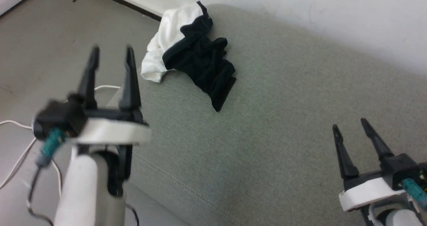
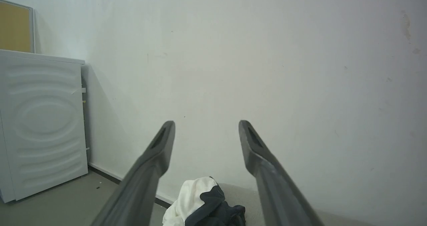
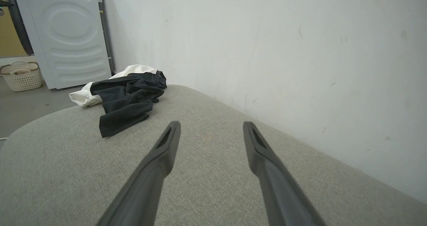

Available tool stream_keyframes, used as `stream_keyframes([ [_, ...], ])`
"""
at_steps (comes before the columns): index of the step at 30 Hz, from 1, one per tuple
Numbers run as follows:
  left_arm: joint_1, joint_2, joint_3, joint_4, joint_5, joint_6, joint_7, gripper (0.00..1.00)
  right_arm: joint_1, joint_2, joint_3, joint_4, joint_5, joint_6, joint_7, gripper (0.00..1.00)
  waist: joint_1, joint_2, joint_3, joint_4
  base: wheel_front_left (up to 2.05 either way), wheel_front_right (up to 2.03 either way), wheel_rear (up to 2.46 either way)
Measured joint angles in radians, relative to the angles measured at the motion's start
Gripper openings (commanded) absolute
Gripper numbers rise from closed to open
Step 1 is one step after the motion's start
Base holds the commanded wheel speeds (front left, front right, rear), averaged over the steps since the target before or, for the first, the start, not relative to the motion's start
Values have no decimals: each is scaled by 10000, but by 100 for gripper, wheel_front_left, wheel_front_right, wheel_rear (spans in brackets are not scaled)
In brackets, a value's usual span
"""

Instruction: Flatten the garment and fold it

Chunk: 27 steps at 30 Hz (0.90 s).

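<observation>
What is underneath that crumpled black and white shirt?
The garment lies bunched on the grey fabric cushion, near its far corner by the wall. Its white part reaches the cushion's edge. Whatever sits beneath the folds is covered, so I cannot tell.

Crumpled garment (image 1: 190, 52) lies on grey cushion (image 1: 267, 136)

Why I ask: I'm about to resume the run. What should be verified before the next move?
1. left gripper open, holding nothing: ok.
2. right gripper open, holding nothing: ok.
3. garment lying flat: not ok; it is bunched up at the corner of the grey cushion.
4. Collar and hem located: cannot tell; the folds hide them.
5. Both grippers apart from the garment: ok.
</observation>
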Motion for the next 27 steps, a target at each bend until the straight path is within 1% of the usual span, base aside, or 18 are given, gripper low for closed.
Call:
stream_keyframes([
  [3, -1383, 13, 219, 121, -278, 125, 694, 100, -80, -337, 29, -738, 4, 0, 407, 100, 0, 0, 389, -91, 0, 0, 0],
  [5, -2295, 73, 504, 516, -497, 270, 1139, 100, -125, -631, 69, -1277, 75, 0, 717, 100, 1, 0, 680, -162, 0, 0, 0],
  [7, -3130, 472, 702, 1053, -491, 347, 1624, 100, -174, -972, 174, -1783, 146, 0, 1026, 100, 2, 0, 985, -250, 0, 0, 0],
  [9, -3911, 750, 951, 1494, -554, 439, 2017, 100, -283, -1254, 221, -2257, 253, 0, 1289, 100, 2, 0, 1290, -365, 0, 0, 0],
  [12, -4955, 1375, 1051, 2104, -466, 424, 2700, 100, -451, -1647, 232, -3039, 401, 0, 1657, 100, 1, 0, 1761, -572, 0, 0, 0],
  [15, -5660, 1933, 1043, 2644, -414, 201, 3417, 100, -570, -1983, 201, -3661, 552, -2, 1985, 100, 2, 0, 2243, -808, 0, 0, 0],
  [16, -5800, 2104, 1009, 2807, -408, 67, 3661, 100, -573, -2082, 171, -3858, 602, 0, 2075, 100, 2, 0, 2409, -890, 0, 0, 0],
  [18, -5990, 2330, 1005, 3074, -431, -50, 4102, 100, -594, -2261, 127, -4243, 667, 0, 2251, 100, 3, 0, 2736, -1056, 0, 0, 0],
  [19, -6060, 2477, 989, 3231, -451, -217, 4326, 100, -623, -2337, 107, -4420, 713, 0, 2341, 100, 2, 0, 2896, -1140, 0, 0, 0],
  [22, -6242, 2742, 1011, 3733, -719, -548, 4865, 100, -776, -2535, -40, -4934, 840, 0, 2527, 100, 2, 0, 3367, -1396, 0, 0, 0],
  [27, -6263, 2871, 851, 4366, -1047, -805, 5670, 100, -844, -2886, -259, -5645, 1028, 0, 2859, 100, 2, 0, 4104, -1786, 0, 0, 0],
])
